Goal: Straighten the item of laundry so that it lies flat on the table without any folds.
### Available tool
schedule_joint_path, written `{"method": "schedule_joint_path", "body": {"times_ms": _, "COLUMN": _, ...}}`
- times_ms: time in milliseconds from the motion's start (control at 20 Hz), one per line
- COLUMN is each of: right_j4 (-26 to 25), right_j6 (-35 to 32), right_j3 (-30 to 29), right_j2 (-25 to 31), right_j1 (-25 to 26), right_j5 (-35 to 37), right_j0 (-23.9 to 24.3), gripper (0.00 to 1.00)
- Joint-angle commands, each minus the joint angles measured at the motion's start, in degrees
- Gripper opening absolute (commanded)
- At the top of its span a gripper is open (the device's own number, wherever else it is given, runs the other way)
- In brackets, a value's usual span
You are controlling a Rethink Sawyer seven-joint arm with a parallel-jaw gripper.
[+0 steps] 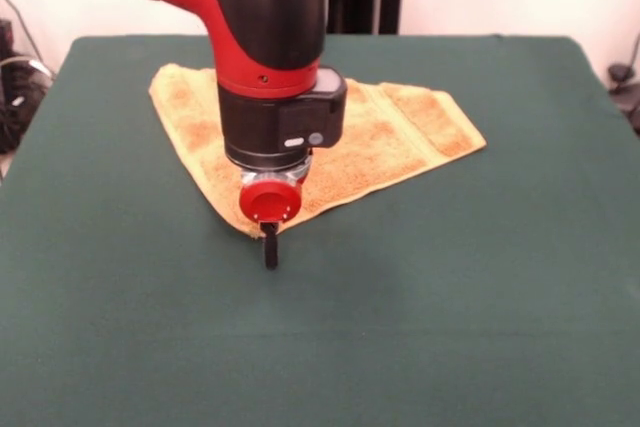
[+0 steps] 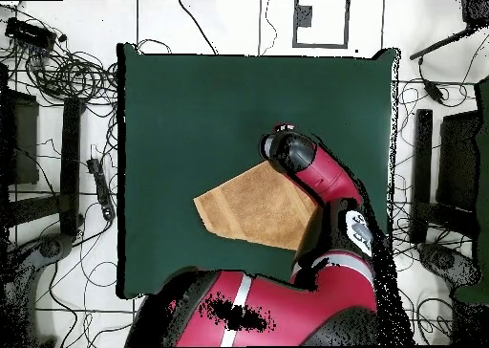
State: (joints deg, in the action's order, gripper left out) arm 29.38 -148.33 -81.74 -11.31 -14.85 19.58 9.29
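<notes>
The item of laundry (image 1: 400, 132) is a golden-orange towel lying on the far half of the green table (image 1: 450, 297). It is folded into a rough triangle with woven bands near its right end. My gripper (image 1: 270, 250) hangs straight down at the towel's near tip, low over the table. It is seen edge-on as one dark blade, and the tip of the cloth sits right beside it. From overhead the towel (image 2: 253, 208) shows as a tan wedge on the table (image 2: 191, 105), with the arm's wrist (image 2: 291, 153) covering its corner and the gripper.
The arm's red and black body (image 1: 270, 37) hides the middle of the towel in the front view. Cables and stands (image 2: 67, 153) crowd the floor along both sides of the table. Dark gear (image 1: 622, 82) sits beyond the right table edge.
</notes>
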Motion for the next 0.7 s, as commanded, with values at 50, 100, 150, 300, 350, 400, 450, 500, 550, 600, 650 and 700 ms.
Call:
{"method": "schedule_joint_path", "body": {"times_ms": 50, "right_j4": 1.1, "right_j6": -10.4, "right_j3": -5.4, "right_j2": 1.4, "right_j1": -1.8, "right_j5": 7.8, "right_j0": -2.8, "gripper": 1.00}}
{"method": "schedule_joint_path", "body": {"times_ms": 100, "right_j4": 1.1, "right_j6": -10.4, "right_j3": -5.5, "right_j2": 1.3, "right_j1": -1.9, "right_j5": 7.9, "right_j0": -2.8, "gripper": 1.00}}
{"method": "schedule_joint_path", "body": {"times_ms": 150, "right_j4": 1.1, "right_j6": -10.3, "right_j3": -5.5, "right_j2": 1.3, "right_j1": -1.9, "right_j5": 7.8, "right_j0": -2.8, "gripper": 1.00}}
{"method": "schedule_joint_path", "body": {"times_ms": 300, "right_j4": 0.9, "right_j6": -10.0, "right_j3": -5.5, "right_j2": 1.1, "right_j1": -2.1, "right_j5": 8.0, "right_j0": -2.8, "gripper": 1.00}}
{"method": "schedule_joint_path", "body": {"times_ms": 350, "right_j4": 0.8, "right_j6": -10.0, "right_j3": -5.4, "right_j2": 0.8, "right_j1": -2.3, "right_j5": 8.4, "right_j0": -2.9, "gripper": 1.00}}
{"method": "schedule_joint_path", "body": {"times_ms": 400, "right_j4": 0.6, "right_j6": -9.9, "right_j3": -5.4, "right_j2": 0.3, "right_j1": -2.6, "right_j5": 9.0, "right_j0": -3.0, "gripper": 1.00}}
{"method": "schedule_joint_path", "body": {"times_ms": 450, "right_j4": 0.4, "right_j6": -9.9, "right_j3": -5.4, "right_j2": -0.2, "right_j1": -3.0, "right_j5": 9.7, "right_j0": -3.1, "gripper": 1.00}}
{"method": "schedule_joint_path", "body": {"times_ms": 500, "right_j4": 0.2, "right_j6": -9.9, "right_j3": -5.6, "right_j2": -0.6, "right_j1": -3.4, "right_j5": 10.4, "right_j0": -3.3, "gripper": 1.00}}
{"method": "schedule_joint_path", "body": {"times_ms": 550, "right_j4": 0.0, "right_j6": -9.9, "right_j3": -5.4, "right_j2": -1.0, "right_j1": -3.6, "right_j5": 10.9, "right_j0": -3.4, "gripper": 1.00}}
{"method": "schedule_joint_path", "body": {"times_ms": 600, "right_j4": 0.0, "right_j6": -9.8, "right_j3": -5.6, "right_j2": -0.9, "right_j1": -3.8, "right_j5": 10.9, "right_j0": -3.3, "gripper": 1.00}}
{"method": "schedule_joint_path", "body": {"times_ms": 650, "right_j4": 0.0, "right_j6": -9.7, "right_j3": -5.8, "right_j2": -0.9, "right_j1": -3.9, "right_j5": 10.9, "right_j0": -3.2, "gripper": 1.00}}
{"method": "schedule_joint_path", "body": {"times_ms": 700, "right_j4": 0.2, "right_j6": -9.7, "right_j3": -5.8, "right_j2": -0.7, "right_j1": -3.7, "right_j5": 10.5, "right_j0": -3.1, "gripper": 1.00}}
